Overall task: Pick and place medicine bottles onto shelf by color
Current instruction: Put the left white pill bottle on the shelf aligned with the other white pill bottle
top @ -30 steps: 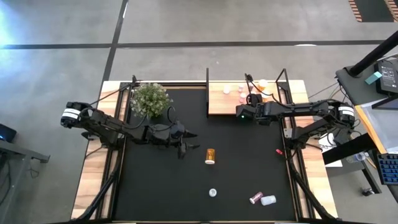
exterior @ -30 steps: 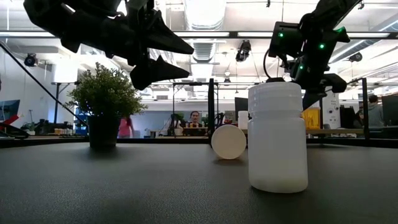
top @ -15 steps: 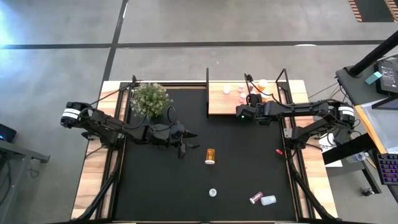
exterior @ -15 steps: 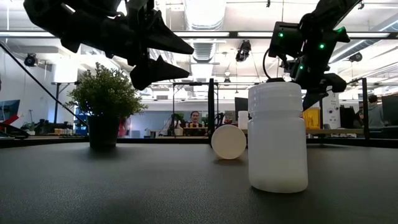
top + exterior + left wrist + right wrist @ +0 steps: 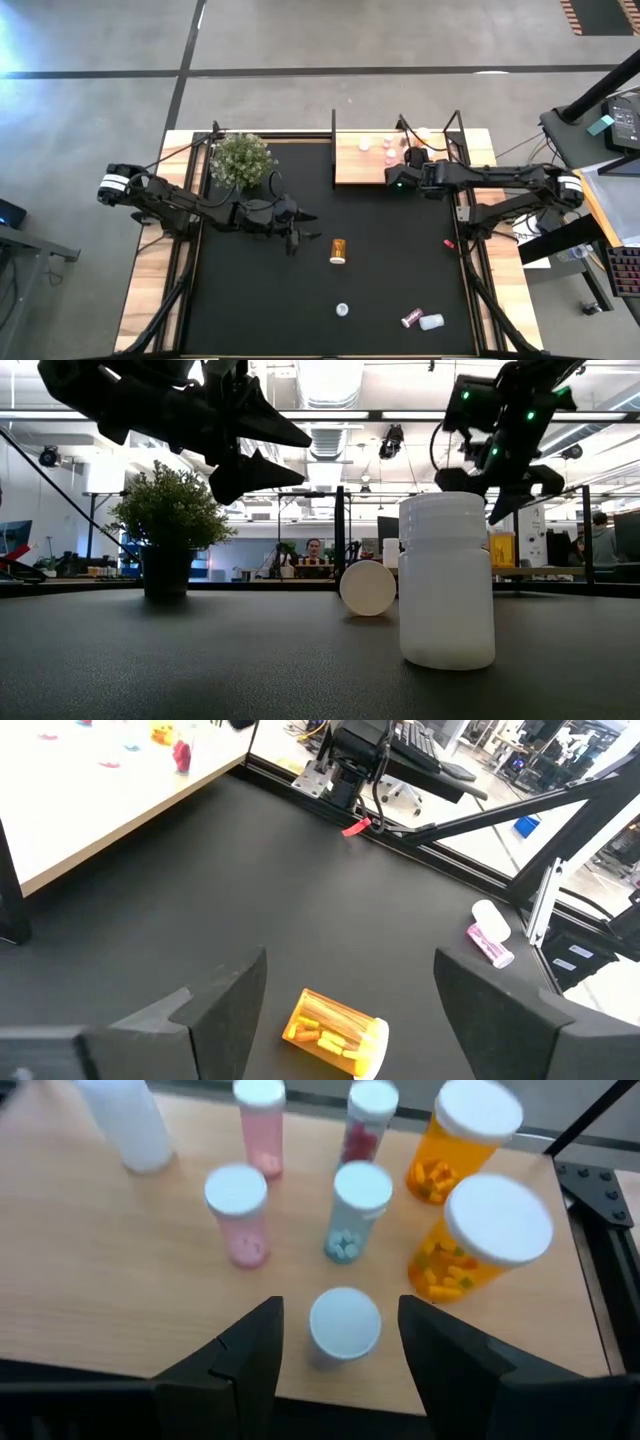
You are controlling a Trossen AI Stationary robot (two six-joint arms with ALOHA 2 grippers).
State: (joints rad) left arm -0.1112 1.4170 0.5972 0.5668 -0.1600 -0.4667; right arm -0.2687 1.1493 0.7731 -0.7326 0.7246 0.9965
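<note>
The shelf (image 5: 365, 160) stands at the table's far edge with several medicine bottles upright on its board: pink (image 5: 238, 1215), maroon (image 5: 368, 1120), clear (image 5: 355, 1210), orange (image 5: 480, 1240) and white (image 5: 125, 1120). My right gripper (image 5: 340, 1320) (image 5: 410, 160) hovers open over the shelf's near edge. Its fingers stand on either side of a white-capped bottle (image 5: 345, 1325) that rests upright on the board, with a gap on each side. My left gripper (image 5: 298, 228) (image 5: 350, 980) waits open above the mat. An orange bottle (image 5: 335, 1032) (image 5: 338, 250) lies on its side just beyond it.
A potted plant (image 5: 241, 158) stands at the far left. A white bottle (image 5: 342, 310) stands near the front edge. A pink bottle (image 5: 411, 318) and a white one (image 5: 431, 322) lie at the front right. A red speck (image 5: 449, 243) lies by the right rail.
My right gripper has risen and drawn back a little toward the table's right edge, away from the bottles on the shelf.
</note>
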